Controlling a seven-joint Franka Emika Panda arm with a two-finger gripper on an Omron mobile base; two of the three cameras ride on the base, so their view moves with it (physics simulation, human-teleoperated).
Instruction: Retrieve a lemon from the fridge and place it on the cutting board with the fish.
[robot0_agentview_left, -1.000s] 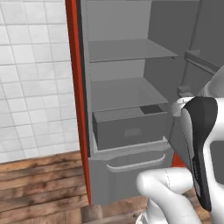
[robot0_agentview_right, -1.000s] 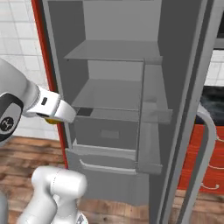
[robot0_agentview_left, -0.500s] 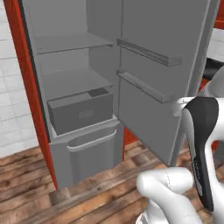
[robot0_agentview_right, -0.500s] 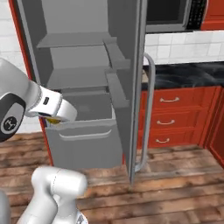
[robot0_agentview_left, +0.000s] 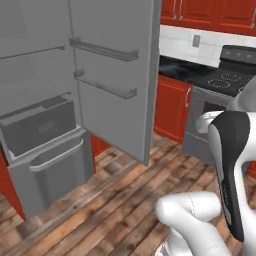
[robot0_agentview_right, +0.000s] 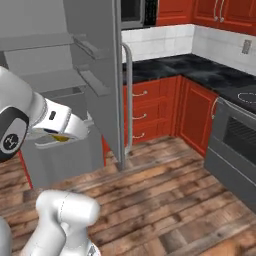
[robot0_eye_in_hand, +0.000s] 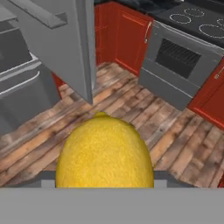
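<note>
Dimpled yellow oval lemon (robot0_eye_in_hand: 105, 153) in tool (robot0_agentview_right: 62, 137)

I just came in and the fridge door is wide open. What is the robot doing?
The robot's end effector is holding the lemon, shut on it, which looks big and yellow in the hand view. The fridge stands open at the left, its door swung wide over the wooden floor. The oven sits ahead among red cabinets. The lemon is out of the fridge and not yet set down.
</note>
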